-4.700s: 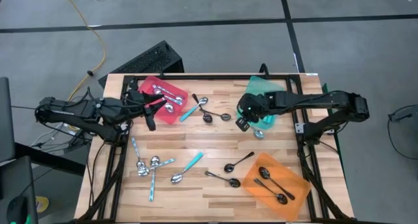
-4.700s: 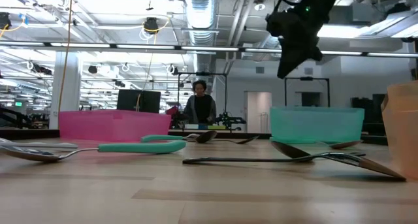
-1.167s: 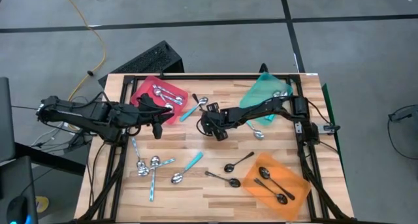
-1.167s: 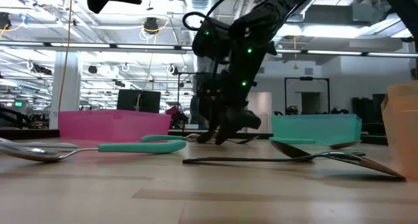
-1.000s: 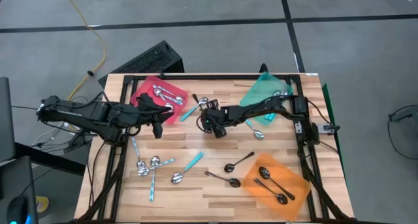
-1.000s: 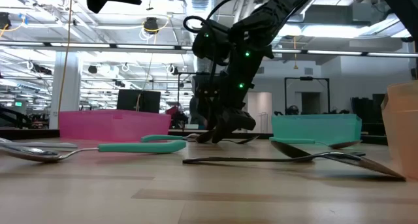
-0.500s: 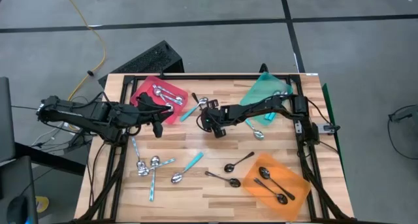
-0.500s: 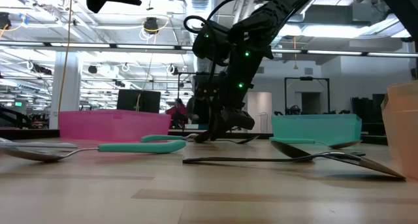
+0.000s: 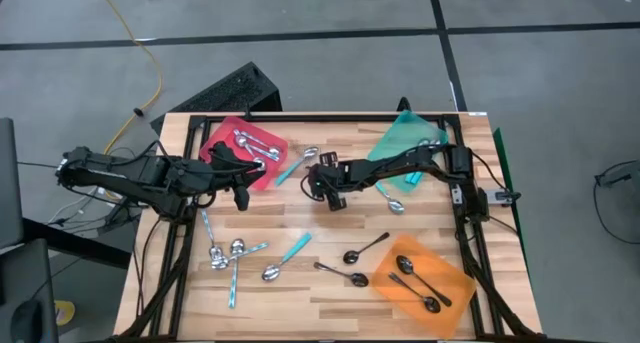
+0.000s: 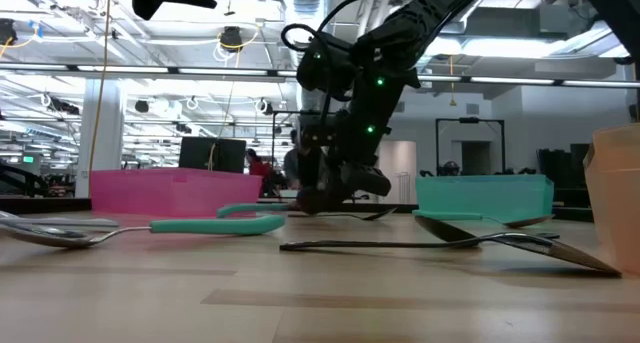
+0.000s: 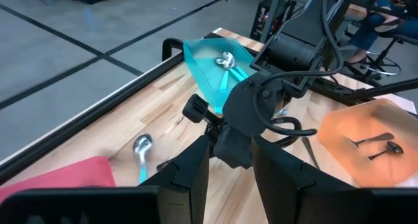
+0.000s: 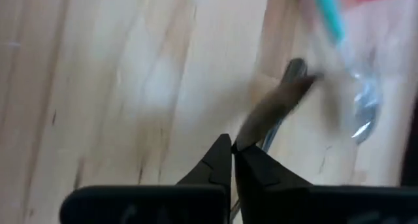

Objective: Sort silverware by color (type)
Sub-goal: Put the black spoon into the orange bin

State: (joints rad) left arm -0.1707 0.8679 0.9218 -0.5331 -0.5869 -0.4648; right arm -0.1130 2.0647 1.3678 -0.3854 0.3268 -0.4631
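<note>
While our high view hides the fingertips, the right wrist view shows our right gripper point(image 12: 232, 147) clenched on the handle tip of a dark spoon point(image 12: 277, 103) that slants away from its tips. Just beyond those tips lie a teal-handled spoon point(image 12: 326, 18) and the red tray point(image 9: 222, 143). Our left gripper point(image 9: 240, 195) hovers beside that tray, fingers parted and holding nothing.

trays point(image 9: 424, 282): 3 | black spoons point(image 9: 364, 249): at least 5 | teal-handled spoons point(image 9: 296, 248): about 6
</note>
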